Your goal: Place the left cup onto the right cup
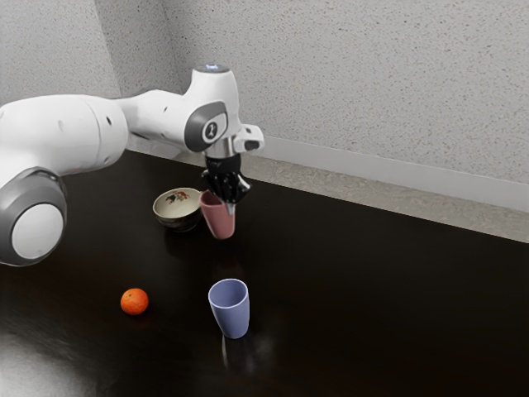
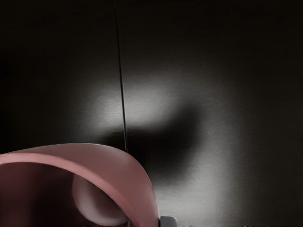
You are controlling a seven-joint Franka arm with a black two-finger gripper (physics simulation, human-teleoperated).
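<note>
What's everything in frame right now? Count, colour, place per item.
pink cup: 1, pink, in the tool, just to the exterior view's right of the bowl
blue cup: 1, blue-grey, upright on the table, nearer the camera than the pink cup
bowl: 1, pale with a patterned inside, on the table
orange: 1, orange, on the table, to the exterior view's left of the blue cup
table: 1, dark and glossy, under everything
wall: 1, speckled grey, behind the table
arm: 1, white and grey, enters from the exterior view's left
tool: 1, black, shut on the pink cup's rim
</note>
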